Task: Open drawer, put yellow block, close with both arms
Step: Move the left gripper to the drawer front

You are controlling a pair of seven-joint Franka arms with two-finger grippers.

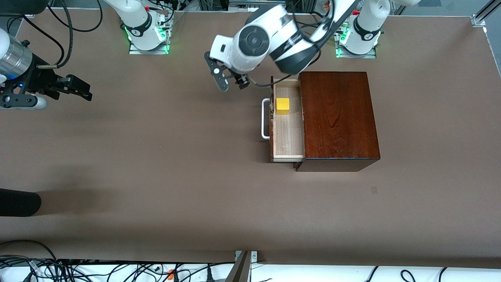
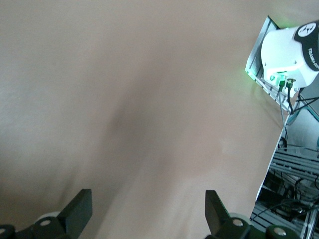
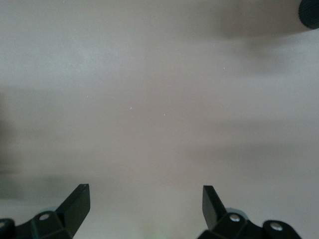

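Note:
The drawer (image 1: 289, 135) stands pulled out of the dark reddish-brown wooden box (image 1: 336, 117), its white bar handle (image 1: 265, 117) facing the right arm's end of the table. The yellow block (image 1: 282, 105) lies in the drawer's pale tray, in the half closer to the robots' bases. My left gripper (image 1: 233, 86) hangs open over bare table in front of the drawer, holding nothing (image 2: 147, 194). My right gripper (image 1: 89, 92) waits open and empty over the right arm's end of the table (image 3: 145, 188).
A black rounded object (image 1: 19, 201) pokes in at the table's edge, nearer to the front camera than the right gripper. Cables (image 1: 117, 270) run along the nearest edge. The right arm's base (image 2: 289, 50) glows green in the left wrist view.

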